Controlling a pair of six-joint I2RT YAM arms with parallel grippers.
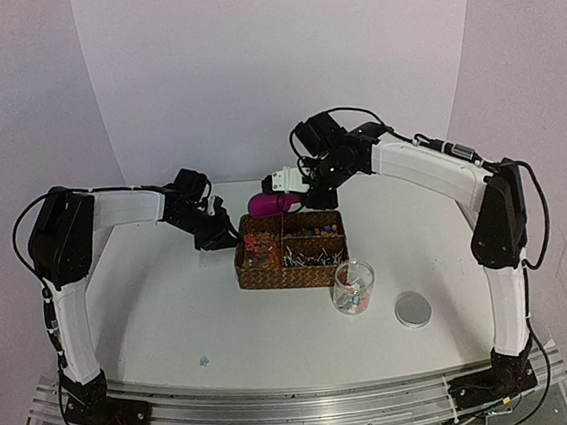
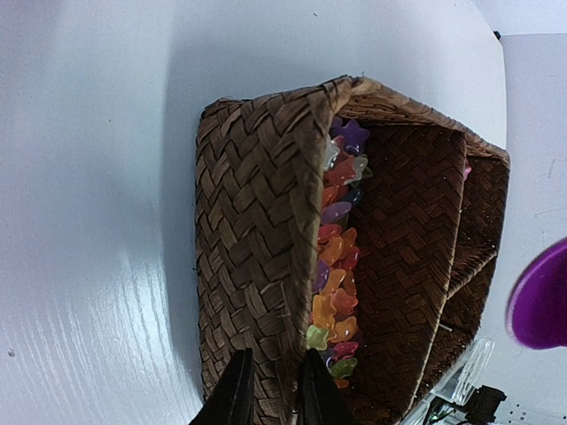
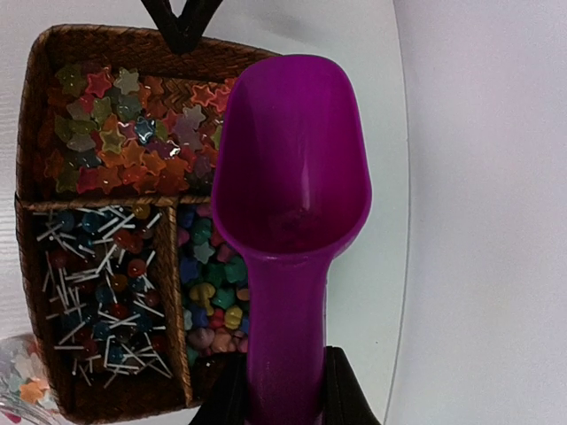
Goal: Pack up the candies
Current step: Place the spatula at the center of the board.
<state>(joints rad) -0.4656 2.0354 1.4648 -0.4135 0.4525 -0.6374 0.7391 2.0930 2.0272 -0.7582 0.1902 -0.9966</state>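
- the wicker basket (image 1: 270, 277) sits mid-tabletop (image 1: 173, 314), split into three compartments.
- the candies (image 3: 213, 297), small rounded pieces in mixed colours, fill the far right compartment; a few star-shaped sweets lie at the bottom of the clear jar (image 1: 352, 264).
- the jar stands upright and uncovered just beside the basket's near right corner. its round lid (image 1: 412, 309) lies flat on the tabletop, to the right of the jar and a little nearer.
- star-shaped sweets (image 3: 115, 133) fill the left compartment, and white-sticked lollipops (image 3: 97, 274) crowd the near right one.
- the left pincer (image 2: 275, 394) is clenched on the basket's left wall, one finger outside the weave and one on the star side.
- the right pincer (image 3: 283, 394) is grasping the handle of the magenta scoop (image 3: 292, 168).
- the scoop hangs above the basket's far edge, bowl pointing left and looking empty.
- in the right wrist view the scoop's bowl hides part of the star compartment and the far strip of the candies.
- a divider wall separates the candies from the lollipops, another from the stars.
- a small pale speck (image 1: 204, 361) lies on the near tabletop, too small to tell what it is.
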